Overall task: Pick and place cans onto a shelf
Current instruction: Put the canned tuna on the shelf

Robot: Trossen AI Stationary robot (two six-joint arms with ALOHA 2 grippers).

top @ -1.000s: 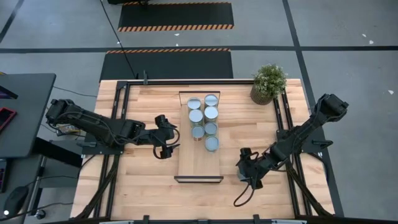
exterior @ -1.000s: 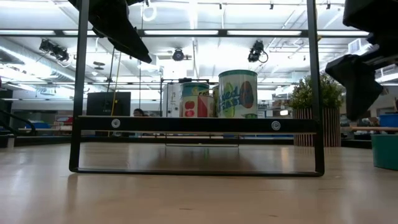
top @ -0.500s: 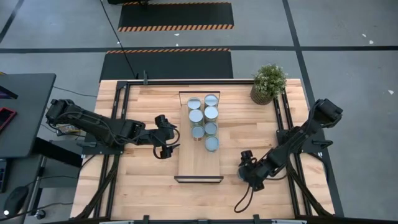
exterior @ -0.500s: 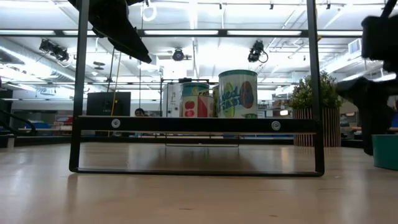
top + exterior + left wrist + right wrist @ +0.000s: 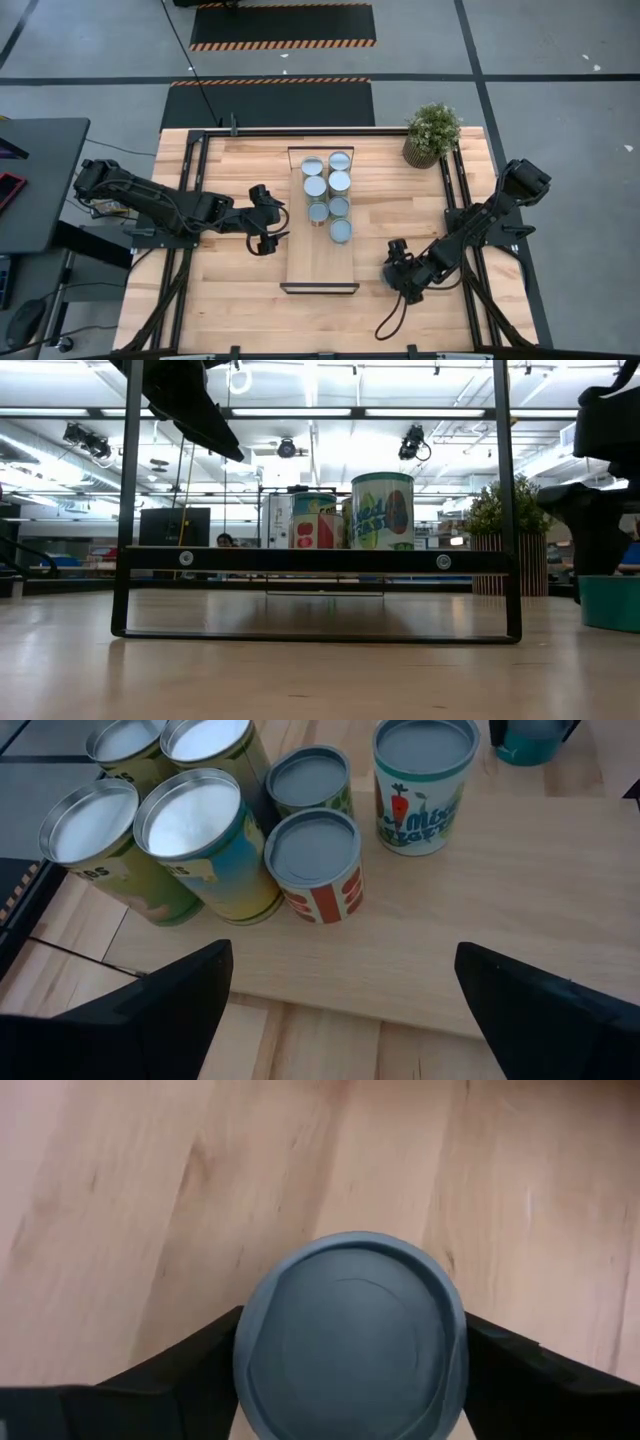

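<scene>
Wooden table (image 5: pixel 400 200): right gripper (image 5: pixel 398 275) pinches teal can (image 5: pixel 350 1335) at five o'clock of shelf (image 5: pixel 322 262); left gripper (image 5: pixel 268 220) gapes empty.

Two dark jointed arms, apparently cabled, ending in black two-fingered hands.

A can (image 5: pixel 350 1335) fills the middle of the right wrist view, seen from straight above — a round, dull blue-grey lid with a slightly raised rim and a faint shallow ring pressed into its face. The right gripper (image 5: pixel 350 1380) straddles it: one dark finger (image 5: pixel 175 1370) lies against the rim on one side, the other (image 5: pixel 540 1375) against the opposite side, both touching the can's edge. Beneath it runs the light-wood tabletop (image 5: pixel 200 1180), its planks and grain slanting across the view — pale, with a few darker streaks.
</scene>
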